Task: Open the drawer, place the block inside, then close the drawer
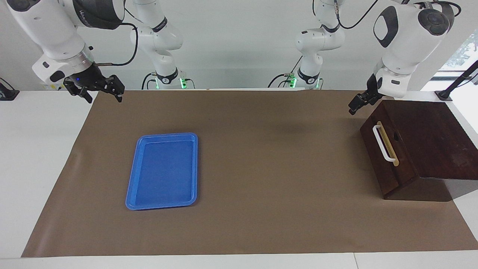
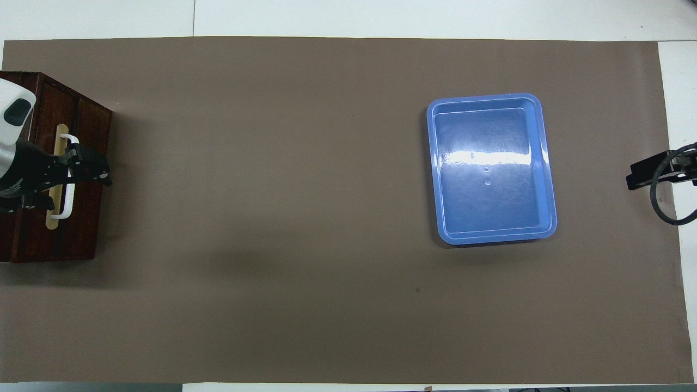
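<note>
Drawer (image 1: pixel 384 149) first, in the facing view: it sits shut in its dark wooden box (image 1: pixel 429 138) at the left arm's end of the tabletop, its white bar handle (image 1: pixel 382 143) on a tan strip facing the middle of the brown mat (image 1: pixel 261 149). No yellow block shows in this view. The left claw (image 1: pixel 357 104) hangs in the air over the mat just beside the box corner nearer to the robots, clear of the handle and holding nothing; its fingers look spread, though seen edge-on I would not swear to it from this view alone. The right claw (image 1: pixel 98 89) hovers over the mat's edge at the right arm's end, fingers plainly apart and empty. A blue tray (image 1: pixel 163 170), with nothing in it, lies flat on the mat toward the right arm's end, farther from the robots than the right claw's spot and well apart from the drawer. Nothing stands on the mat between tray and drawer.

Overhead, the raised left claw (image 2: pixel 90 169) covers part of the handle (image 2: pixel 68 204) and drawer front (image 2: pixel 87 218). The tray (image 2: pixel 549 174) shows a bare, glossy floor. The right claw (image 2: pixel 645 173) pokes in at the mat's edge with a cable loop (image 2: pixel 667 212) beneath it. The mat in front of the drawer is bare.
</note>
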Controlling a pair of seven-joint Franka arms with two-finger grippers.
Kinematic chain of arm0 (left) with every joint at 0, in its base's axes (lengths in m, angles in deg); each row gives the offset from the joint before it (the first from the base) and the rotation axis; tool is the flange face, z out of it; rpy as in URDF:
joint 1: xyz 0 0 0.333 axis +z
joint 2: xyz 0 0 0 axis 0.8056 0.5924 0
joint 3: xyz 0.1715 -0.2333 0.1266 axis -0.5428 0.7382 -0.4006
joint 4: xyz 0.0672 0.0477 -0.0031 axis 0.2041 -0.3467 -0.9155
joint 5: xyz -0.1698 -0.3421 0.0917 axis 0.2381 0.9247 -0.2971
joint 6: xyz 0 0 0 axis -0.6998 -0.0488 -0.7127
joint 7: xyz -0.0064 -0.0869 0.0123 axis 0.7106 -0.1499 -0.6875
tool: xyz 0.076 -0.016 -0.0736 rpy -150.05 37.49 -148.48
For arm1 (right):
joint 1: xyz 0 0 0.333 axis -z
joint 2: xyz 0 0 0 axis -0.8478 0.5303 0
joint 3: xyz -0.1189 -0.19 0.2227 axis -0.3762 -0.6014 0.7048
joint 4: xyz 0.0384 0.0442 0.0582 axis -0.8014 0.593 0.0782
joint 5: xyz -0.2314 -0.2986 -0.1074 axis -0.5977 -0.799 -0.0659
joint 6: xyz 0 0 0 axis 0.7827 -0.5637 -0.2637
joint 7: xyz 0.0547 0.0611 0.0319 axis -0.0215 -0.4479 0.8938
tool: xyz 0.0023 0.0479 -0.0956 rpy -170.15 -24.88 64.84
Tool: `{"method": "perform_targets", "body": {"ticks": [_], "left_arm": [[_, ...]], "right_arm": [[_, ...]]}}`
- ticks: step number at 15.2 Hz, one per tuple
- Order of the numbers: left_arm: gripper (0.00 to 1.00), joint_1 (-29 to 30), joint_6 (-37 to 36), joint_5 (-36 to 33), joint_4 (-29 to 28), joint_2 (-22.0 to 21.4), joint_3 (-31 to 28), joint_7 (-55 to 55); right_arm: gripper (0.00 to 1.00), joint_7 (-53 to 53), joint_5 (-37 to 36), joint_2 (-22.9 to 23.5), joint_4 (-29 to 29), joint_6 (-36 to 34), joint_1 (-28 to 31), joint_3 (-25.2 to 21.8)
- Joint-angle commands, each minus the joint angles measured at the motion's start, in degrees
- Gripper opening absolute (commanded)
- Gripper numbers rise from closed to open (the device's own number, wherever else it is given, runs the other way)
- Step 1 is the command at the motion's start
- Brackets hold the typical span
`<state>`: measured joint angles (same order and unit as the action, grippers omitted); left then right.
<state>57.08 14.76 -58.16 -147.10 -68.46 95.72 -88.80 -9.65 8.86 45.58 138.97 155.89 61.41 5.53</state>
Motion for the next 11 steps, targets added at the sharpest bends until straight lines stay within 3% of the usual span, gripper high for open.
{"method": "perform_targets", "body": {"ticks": [1, 5, 11], "left_arm": [[1.0, -2.52, -1.62, 0.29, 1.44, 1.37, -1.04, 5.3], [1.0, -5.43, -5.74, 0.55, 9.51, 6.73, -2.09, 5.84], [1.0, -5.95, -4.61, 0.63, 6.63, 3.58, -1.92, 6.27]], "right_arm": [[1.0, -0.42, 0.47, -1.8, 1.39, -0.3, -0.1, -0.34], [1.0, -0.33, 0.47, -1.89, 1.39, -0.3, -0.1, -0.25], [1.0, -0.33, 0.47, -1.89, 1.39, -0.13, -0.01, -0.25]]}}
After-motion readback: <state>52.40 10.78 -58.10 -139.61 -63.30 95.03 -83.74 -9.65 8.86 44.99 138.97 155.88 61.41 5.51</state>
